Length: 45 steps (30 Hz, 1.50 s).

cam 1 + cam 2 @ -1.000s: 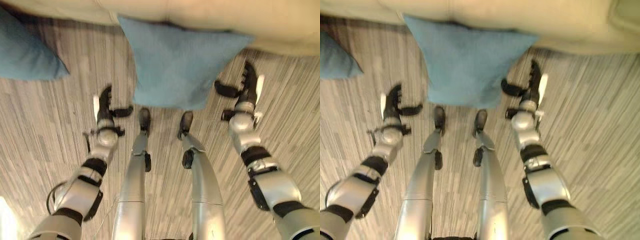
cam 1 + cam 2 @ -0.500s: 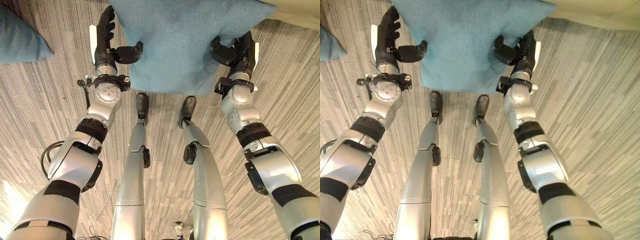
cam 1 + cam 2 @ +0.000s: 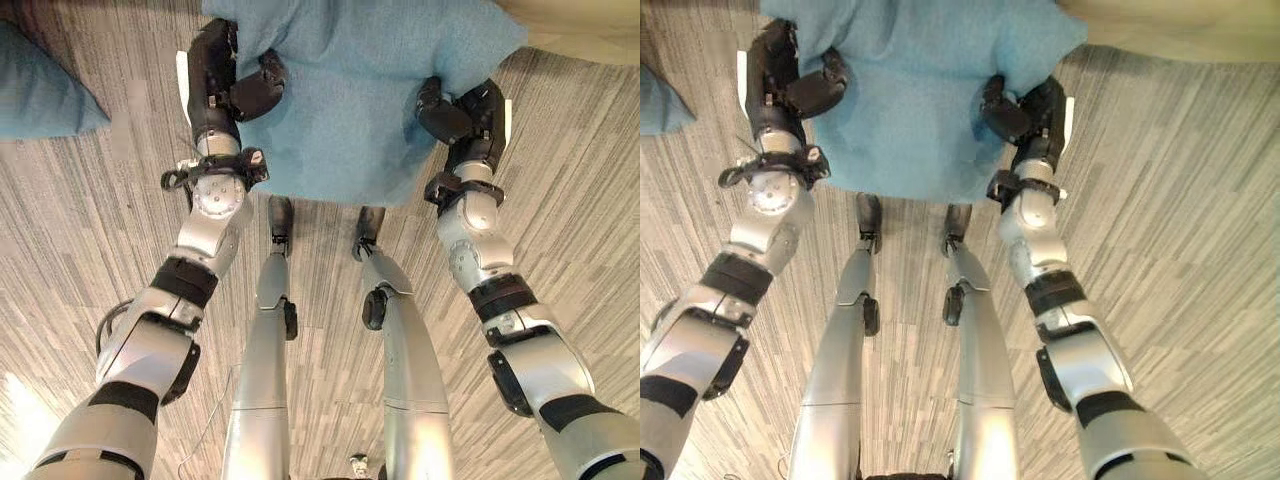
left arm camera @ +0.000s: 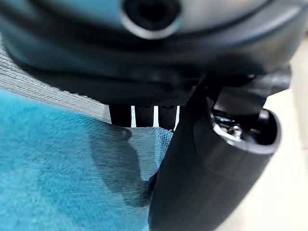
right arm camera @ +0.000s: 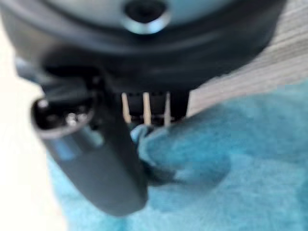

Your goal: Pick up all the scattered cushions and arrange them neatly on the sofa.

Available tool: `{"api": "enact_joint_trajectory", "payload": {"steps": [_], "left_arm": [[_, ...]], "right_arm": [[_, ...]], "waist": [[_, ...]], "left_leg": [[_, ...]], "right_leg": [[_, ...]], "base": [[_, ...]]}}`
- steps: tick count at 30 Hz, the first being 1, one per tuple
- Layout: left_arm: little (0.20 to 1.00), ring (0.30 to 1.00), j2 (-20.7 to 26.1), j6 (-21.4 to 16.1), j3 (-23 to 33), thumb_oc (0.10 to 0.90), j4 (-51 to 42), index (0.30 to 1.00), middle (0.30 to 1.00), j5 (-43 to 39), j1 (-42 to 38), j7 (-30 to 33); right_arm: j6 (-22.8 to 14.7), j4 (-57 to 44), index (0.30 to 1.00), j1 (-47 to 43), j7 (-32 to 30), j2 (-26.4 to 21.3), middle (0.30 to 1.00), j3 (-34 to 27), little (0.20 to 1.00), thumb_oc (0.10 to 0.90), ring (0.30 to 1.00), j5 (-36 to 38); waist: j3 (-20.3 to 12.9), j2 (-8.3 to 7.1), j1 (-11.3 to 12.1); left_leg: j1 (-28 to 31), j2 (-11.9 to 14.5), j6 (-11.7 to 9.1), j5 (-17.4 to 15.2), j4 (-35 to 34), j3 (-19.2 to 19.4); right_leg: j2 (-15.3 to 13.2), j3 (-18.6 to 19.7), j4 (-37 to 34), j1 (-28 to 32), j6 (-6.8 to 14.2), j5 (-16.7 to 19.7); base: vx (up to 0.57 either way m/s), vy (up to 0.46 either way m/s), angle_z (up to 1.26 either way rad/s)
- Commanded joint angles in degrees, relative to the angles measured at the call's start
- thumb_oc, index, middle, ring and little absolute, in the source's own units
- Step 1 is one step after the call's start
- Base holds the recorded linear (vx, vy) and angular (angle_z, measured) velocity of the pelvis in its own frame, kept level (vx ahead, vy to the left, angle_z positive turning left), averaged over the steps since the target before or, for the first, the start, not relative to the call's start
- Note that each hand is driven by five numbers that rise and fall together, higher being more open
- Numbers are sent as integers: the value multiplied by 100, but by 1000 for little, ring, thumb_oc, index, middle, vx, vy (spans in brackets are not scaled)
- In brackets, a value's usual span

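Note:
A teal blue cushion [image 3: 355,95] lies in front of me, its far edge against the beige sofa [image 3: 585,30]. My left hand [image 3: 225,85] grips its left side, thumb pressed onto the fabric and fingers curled behind. On the opposite side my right hand [image 3: 465,115] pinches the right edge the same way. The cloth bunches at both grips. In the left wrist view the thumb [image 4: 207,163] digs into the cushion [image 4: 57,168]; in the right wrist view the thumb [image 5: 106,159] does likewise on the cushion [image 5: 216,168].
A second blue cushion [image 3: 40,85] lies on the striped grey carpet [image 3: 90,230] at the far left. The sofa's front runs along the far side of the scene.
A second ago both hands were apart from the cushion. They reached its sides, and now thumbs and fingers have closed on its edges, bunching the fabric.

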Motion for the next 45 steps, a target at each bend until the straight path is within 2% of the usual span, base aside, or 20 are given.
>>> {"api": "enact_joint_trajectory", "payload": {"steps": [1,2,4,7,10,11,17,18,19,24,27,29,31,34,35,37,39,40,43,45], "left_arm": [[300,300,-861,-654,-67,400,-582,300,300,725,234,-448],[300,300,-920,-662,-42,400,-793,300,300,836,548,-486],[300,300,-963,-667,-7,400,-951,300,300,909,741,-497],[300,300,-1171,-691,-50,400,-1484,300,300,1058,1708,-617],[300,300,-1196,-736,-182,400,-1705,300,300,1068,2172,-726],[300,300,-1149,-776,-224,400,-1910,300,300,1012,2447,-823],[300,300,-990,-854,-197,400,-2429,300,300,905,3138,-985],[300,300,-988,-852,-197,400,-2432,300,300,905,3139,-985],[300,300,-910,-857,-141,400,-2559,300,300,888,3393,-1044],[300,300,-863,-819,-45,400,-2658,300,300,746,4037,-1268],[300,300,-886,-709,-88,400,-2673,300,300,622,4514,-1451],[300,300,-894,-680,-117,400,-2656,300,300,610,4645,-1510],[300,300,-932,-618,-178,400,-2627,300,300,571,4810,-1549],[300,300,-950,-583,-222,400,-2600,300,300,549,4823,-1563],[300,300,-950,-583,-222,400,-2600,300,300,549,4824,-1563],[300,300,-879,-538,-159,400,-2681,300,300,620,5005,-1579],[300,300,-838,-518,-149,400,-2703,300,300,652,5042,-1577],[300,300,-723,-489,-124,400,-2793,300,300,718,5067,-1590],[300,300,-594,-470,5,400,-2887,300,300,796,5121,-1577],[300,300,-545,-446,67,400,-2897,300,300,808,5121,-1531]], "right_arm": [[-872,-1017,300,303,469,609,300,321,300,400,300,-605],[-837,-1192,300,591,495,618,300,351,300,400,300,-830],[-828,-1320,300,785,467,604,300,359,300,400,300,-974],[-776,-2022,300,1707,431,621,300,374,300,400,300,-1542],[-747,-2435,300,2180,390,602,300,391,300,400,300,-1838],[-709,-2750,300,2465,345,551,300,365,300,400,300,-2030],[-654,-3390,300,3157,418,338,300,246,300,400,300,-2377],[-652,-3394,300,3159,418,339,300,245,300,400,300,-2378],[-642,-3602,300,3412,509,257,300,219,300,400,300,-2465],[-551,-3959,300,4061,768,64,300,130,300,400,300,-2625],[-461,-4009,300,4608,992,75,300,33,300,400,300,-2450],[-453,-4000,300,4740,1024,101,300,-20,300,400,300,-2424],[-427,-4023,300,4924,1027,125,300,-115,300,400,300,-2353],[-393,-4049,300,4962,931,114,300,-245,300,400,300,-2289],[-393,-4049,300,4963,931,114,300,-245,300,400,300,-2289],[-353,-4036,300,5036,948,184,300,-237,300,400,300,-2296],[-326,-4013,300,5020,989,214,300,-182,300,400,300,-2287],[-309,-3978,300,5008,1035,258,300,-144,300,400,300,-2251],[-283,-3967,300,4979,1139,329,300,-78,300,400,300,-2284],[-259,-3952,300,4923,1168,366,300,-40,300,400,300,-2277]], "waist": [[-1302,223,-132],[-1281,221,-137],[-1274,227,-133],[-1292,200,-92],[-1317,153,-90],[-1325,129,-84],[-1474,47,-71],[-1475,48,-77],[-1597,25,-69],[-1991,-21,-96],[-2191,-62,-79],[-2253,-63,-82],[-2344,-75,-102],[-2372,-138,-83],[-2377,-138,-82],[-2565,-141,-48],[-2563,-161,-10],[-2544,-194,77],[-2449,-212,122],[-2353,-180,112]], "left_leg": [[-635,-117,14,-849,306,-165],[-476,-119,0,-629,166,-129],[-271,-126,-29,-591,38,-126],[926,-136,-133,-494,-487,-149],[1742,-106,-170,-476,-742,-162],[2355,-88,-192,-475,-918,-168],[3808,-4,-228,-599,-1112,-96],[3806,-7,-225,-574,-1127,-101],[4216,54,-229,-669,-1144,-49],[4995,60,-197,-876,-1069,41],[5474,62,-152,-1031,-1025,63],[5596,69,-150,-995,-1164,80],[5742,74,-195,-818,-1491,154],[5385,23,-225,-687,-1390,269],[5378,23,-225,-689,-1386,269],[5516,-5,-94,-811,-1485,273],[5584,-10,-44,-862,-1480,297],[5682,-39,68,-975,-1448,352],[5817,-98,261,-1108,-1379,393],[5872,-87,374,-1127,-1359,385]], "right_leg": [[69,229,-621,-108,977,75],[53,180,-773,59,938,271],[53,157,-885,259,950,306],[36,11,-1321,1295,996,370],[31,-109,-1606,2065,1012,381],[40,-180,-1797,2686,1003,356],[128,-313,-2161,4297,926,179],[127,-319,-2187,4302,927,205],[179,-293,-2267,4758,898,105],[305,-225,-2595,5757,853,-25],[330,-173,-2718,6308,839,-105],[342,-172,-2779,6439,856,-107],[313,-236,-2920,6647,912,-82],[242,-226,-3014,6688,986,-18],[242,-226,-3013,6682,987,-18],[211,-174,-2910,6740,1062,-21],[168,-98,-2797,6740,1096,-38],[97,38,-2525,6716,1161,-70],[-64,196,-1543,6367,1387,365],[-79,330,-912,6061,1450,630]], "base": [[-83,-48,4],[4,-55,5],[-21,-40,2],[15,-99,-1],[10,-114,1],[56,-128,8],[110,-78,15],[172,-61,12],[173,-56,8],[210,-28,7],[215,40,2],[178,53,5],[162,98,6],[41,118,16],[97,173,6],[258,203,-1],[184,189,-18],[133,216,-40],[108,225,-51],[67,154,-22]]}}
